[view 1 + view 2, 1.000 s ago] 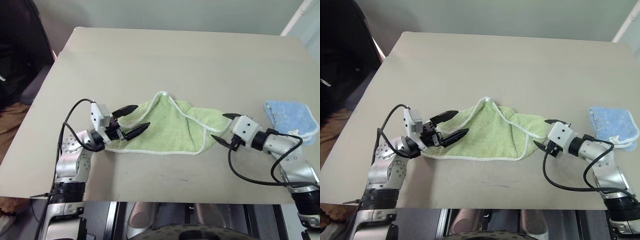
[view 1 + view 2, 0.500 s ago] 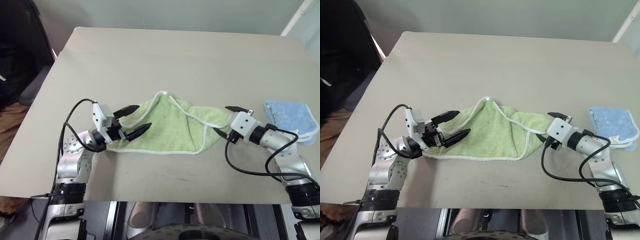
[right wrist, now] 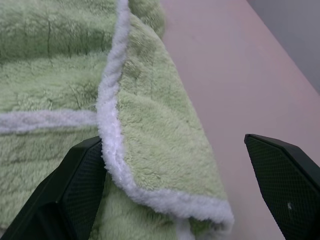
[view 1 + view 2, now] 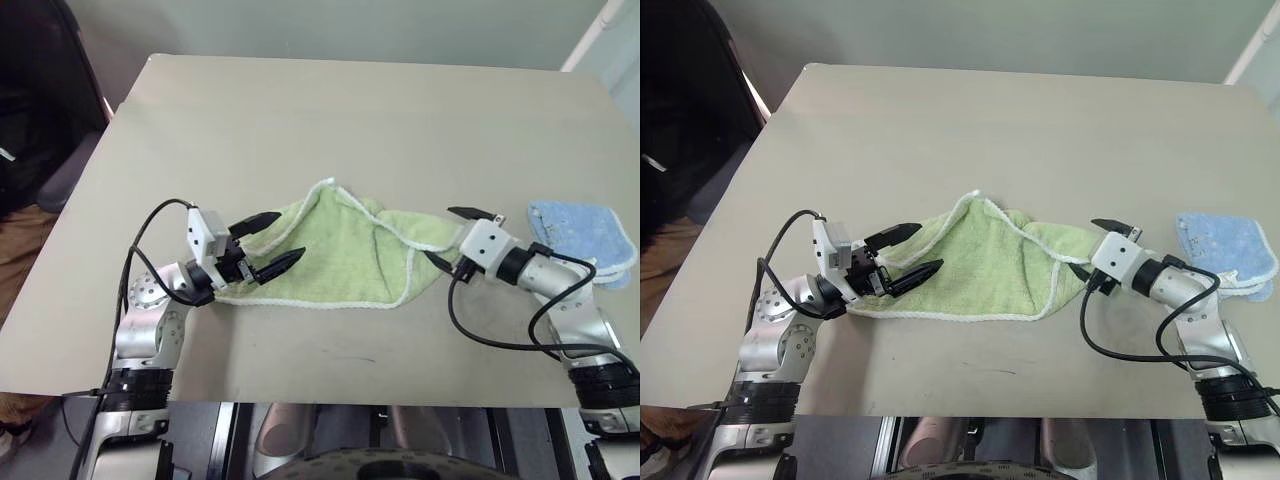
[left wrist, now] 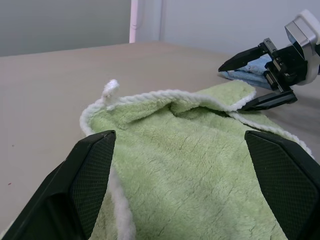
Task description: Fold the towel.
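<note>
On the table (image 4: 330, 120): the towel (image 4: 340, 255) lay crumpled near the front edge, one flap folded over
Left gripper (image 4: 268, 242): at the towel's left end, fingers spread above and over the cloth, pinching nothing
Right gripper (image 4: 452, 238): at the towel's right corner, fingers spread wide around it, not closed
Blue towel (image 4: 580, 235): right of the towel, behind the right gripper

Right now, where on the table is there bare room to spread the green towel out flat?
The far half of the table, beyond the towel, is bare. A narrow bare strip runs along the near edge. It is crowded to the right, where the right gripper and the blue towel sit close together.
</note>
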### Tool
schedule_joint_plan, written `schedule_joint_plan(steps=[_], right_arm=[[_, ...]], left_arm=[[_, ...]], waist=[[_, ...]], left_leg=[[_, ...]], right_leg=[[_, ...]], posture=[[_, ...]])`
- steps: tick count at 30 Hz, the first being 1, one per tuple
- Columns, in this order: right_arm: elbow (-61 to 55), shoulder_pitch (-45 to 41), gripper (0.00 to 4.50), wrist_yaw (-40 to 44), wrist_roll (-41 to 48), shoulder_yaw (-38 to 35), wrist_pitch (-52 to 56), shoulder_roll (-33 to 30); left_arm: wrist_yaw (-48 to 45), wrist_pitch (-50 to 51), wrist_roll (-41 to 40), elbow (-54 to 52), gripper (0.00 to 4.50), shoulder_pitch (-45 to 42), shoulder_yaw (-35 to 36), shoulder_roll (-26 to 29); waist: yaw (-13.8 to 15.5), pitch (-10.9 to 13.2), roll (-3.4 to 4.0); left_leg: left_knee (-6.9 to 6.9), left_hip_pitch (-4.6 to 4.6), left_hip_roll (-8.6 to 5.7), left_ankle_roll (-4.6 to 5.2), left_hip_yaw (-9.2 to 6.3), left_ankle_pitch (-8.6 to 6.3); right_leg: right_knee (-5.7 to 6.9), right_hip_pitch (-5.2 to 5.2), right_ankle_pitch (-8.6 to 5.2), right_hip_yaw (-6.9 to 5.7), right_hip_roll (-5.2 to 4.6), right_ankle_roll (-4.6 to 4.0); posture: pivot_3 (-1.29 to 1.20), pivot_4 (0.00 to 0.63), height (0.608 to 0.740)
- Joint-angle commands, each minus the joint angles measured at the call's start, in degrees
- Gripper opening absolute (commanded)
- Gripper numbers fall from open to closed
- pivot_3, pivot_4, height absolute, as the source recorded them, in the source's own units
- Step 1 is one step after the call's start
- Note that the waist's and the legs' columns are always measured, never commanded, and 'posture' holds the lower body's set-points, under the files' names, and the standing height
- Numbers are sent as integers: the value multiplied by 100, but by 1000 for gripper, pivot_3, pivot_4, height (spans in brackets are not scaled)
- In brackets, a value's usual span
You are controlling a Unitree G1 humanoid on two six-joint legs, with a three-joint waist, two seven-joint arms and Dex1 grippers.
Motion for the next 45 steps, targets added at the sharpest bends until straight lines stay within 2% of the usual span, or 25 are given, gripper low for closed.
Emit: schedule_joint_plan(steps=[1,7,11,12,20,24,30,45], right_arm=[[-115,-151,3894,54,12,5,-188,1],[-112,-142,1829,174,40,49,-241,-22],[-103,-164,260,247,69,64,-281,-39],[-115,-164,35,275,94,56,-275,-43],[-428,-225,35,521,480,-263,-24,-250],[-601,-504,35,459,766,-508,295,-244],[-833,-1134,35,367,1200,-856,856,-214],[-1038,-1949,35,313,1330,-1015,1278,-375]], left_arm=[[52,4,-53,-245,4500,4,46,9],[114,36,-62,-309,4500,24,46,19],[146,52,-64,-318,4500,4,57,25],[152,55,-63,-318,4500,-2,58,26],[298,31,-45,-89,4500,-173,234,99],[230,-318,480,420,4500,-278,170,446],[40,-743,667,846,4500,-367,238,664],[-104,-1672,1242,1703,4500,-548,-61,651]], waist=[[-1,0,0],[0,0,0],[-1,0,0],[-1,0,0],[1,0,0],[-13,0,1],[-24,1,2],[-14,1,2]], left_leg=[[0,0,0,0,0,0],[0,0,0,-5,0,-3],[0,0,1,-5,0,-3],[0,0,0,-5,0,-3],[0,-1,0,-6,0,-3],[-1,1,1,-11,0,1],[-6,-5,1,-13,-1,4],[-15,-10,1,-11,-2,5]], right_leg=[[0,0,0,0,0,0],[0,0,0,0,0,0],[0,0,0,0,0,0],[0,0,0,0,0,-1],[0,0,0,0,0,-1],[2,-2,2,0,1,-4],[1,-11,4,1,2,-7],[2,-27,0,0,1,-14]], posture=[[0,150,740],[0,150,740],[0,150,740],[0,150,740],[0,150,740],[0,150,740],[0,150,740],[0,150,740]])
